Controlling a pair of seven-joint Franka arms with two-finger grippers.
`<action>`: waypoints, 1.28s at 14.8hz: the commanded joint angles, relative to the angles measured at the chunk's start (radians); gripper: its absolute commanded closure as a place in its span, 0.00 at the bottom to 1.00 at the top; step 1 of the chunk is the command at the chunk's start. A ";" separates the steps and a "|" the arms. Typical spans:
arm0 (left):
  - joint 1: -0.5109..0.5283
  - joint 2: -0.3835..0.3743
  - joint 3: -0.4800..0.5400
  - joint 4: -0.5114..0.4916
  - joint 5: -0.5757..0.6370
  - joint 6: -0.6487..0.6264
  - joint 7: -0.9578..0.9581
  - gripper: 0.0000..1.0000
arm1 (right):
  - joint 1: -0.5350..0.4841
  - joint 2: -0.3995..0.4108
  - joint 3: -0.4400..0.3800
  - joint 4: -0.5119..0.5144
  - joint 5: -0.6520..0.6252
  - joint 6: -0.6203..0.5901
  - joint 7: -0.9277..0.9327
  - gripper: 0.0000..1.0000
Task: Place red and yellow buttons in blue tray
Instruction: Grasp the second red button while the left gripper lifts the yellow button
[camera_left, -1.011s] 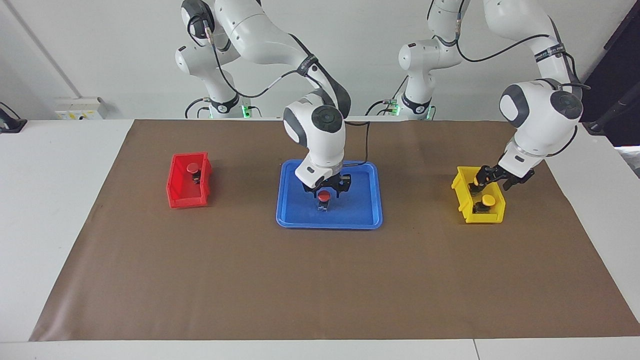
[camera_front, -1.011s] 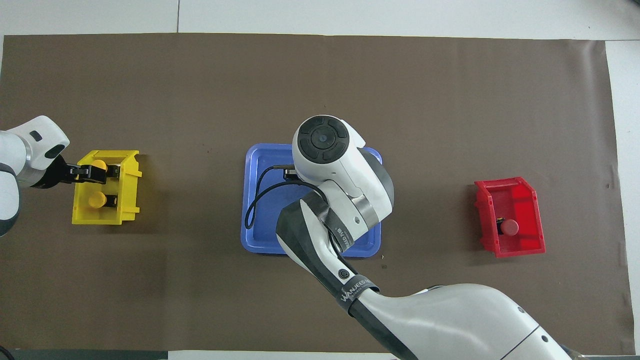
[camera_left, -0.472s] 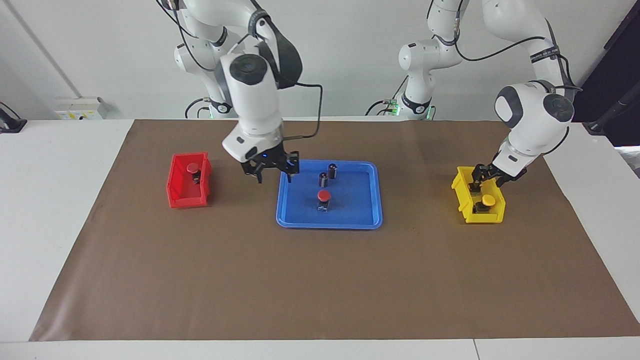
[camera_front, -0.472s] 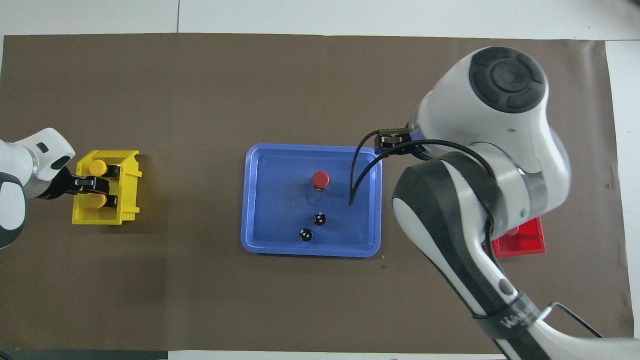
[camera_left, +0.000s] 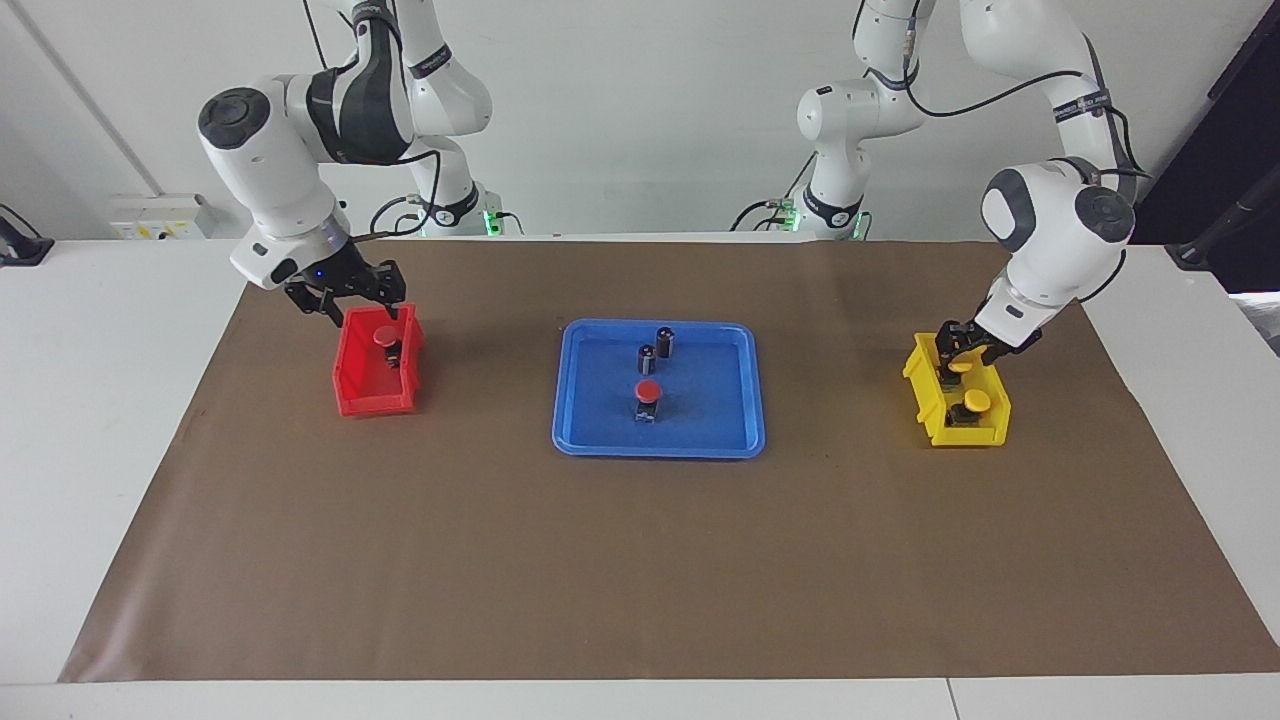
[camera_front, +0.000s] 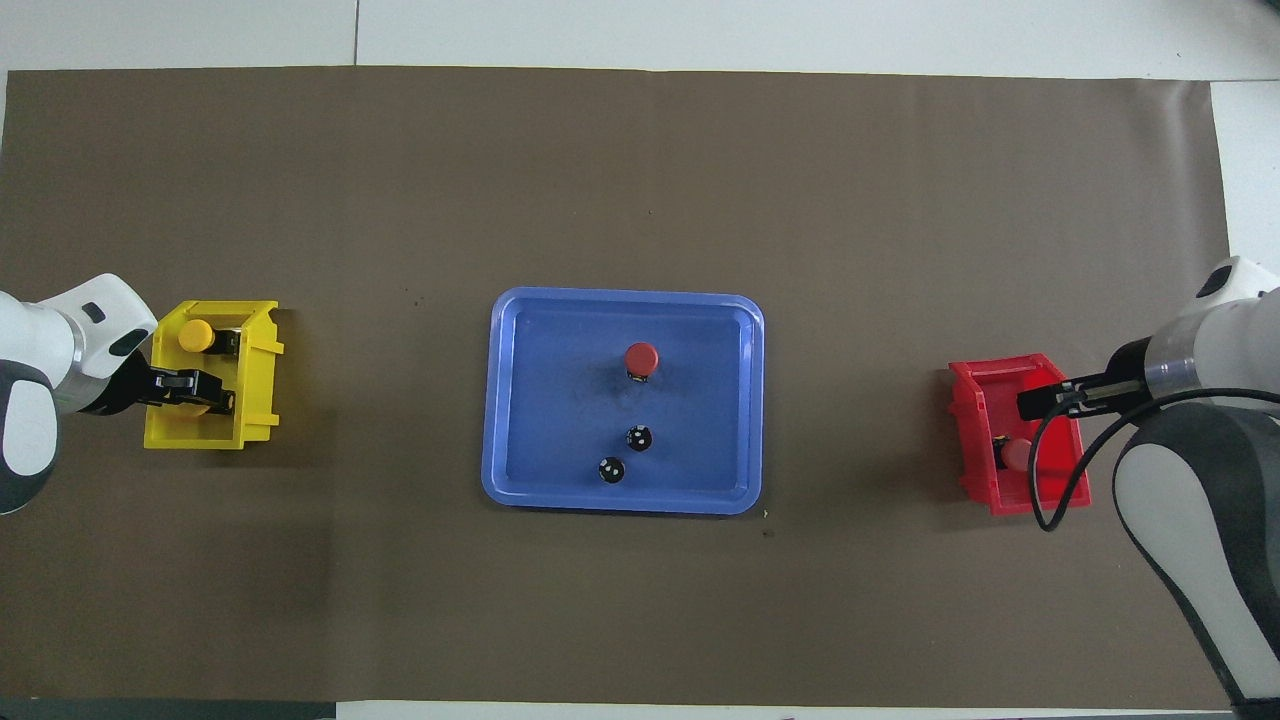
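Note:
The blue tray (camera_left: 735, 425) (camera_front: 520, 400) lies mid-table with one red button (camera_left: 648, 392) (camera_front: 641, 357) standing in it. A second red button (camera_left: 385, 339) (camera_front: 1018, 455) sits in the red bin (camera_left: 360, 398) (camera_front: 975, 440). My right gripper (camera_left: 355, 310) hangs open and empty high above that bin. My left gripper (camera_left: 962, 345) (camera_front: 185, 385) is down in the yellow bin (camera_left: 925, 400) (camera_front: 255, 380), at the yellow button (camera_left: 960, 366) nearer the robots. The other yellow button (camera_left: 977, 401) (camera_front: 195, 335) stands free beside it.
Two dark capless cylinders (camera_left: 665, 341) (camera_left: 647, 358) stand in the tray, nearer the robots than the red button. A brown mat (camera_left: 640, 560) covers the table. The right arm's wrist and cable hang over the red bin in the overhead view.
My right gripper left the red button in the tray and swung over to the red bin. My left gripper shifted from the farther yellow button to the nearer one.

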 joint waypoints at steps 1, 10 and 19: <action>0.004 -0.032 -0.004 -0.038 0.015 0.006 0.004 0.34 | -0.065 -0.056 0.018 -0.148 0.002 0.100 -0.081 0.20; -0.006 -0.031 -0.006 -0.037 0.015 0.012 -0.028 0.72 | -0.049 -0.025 0.021 -0.230 0.016 0.242 -0.044 0.27; -0.197 -0.012 -0.015 0.358 -0.008 -0.401 -0.289 0.99 | -0.010 -0.005 0.021 -0.242 0.019 0.260 -0.037 0.30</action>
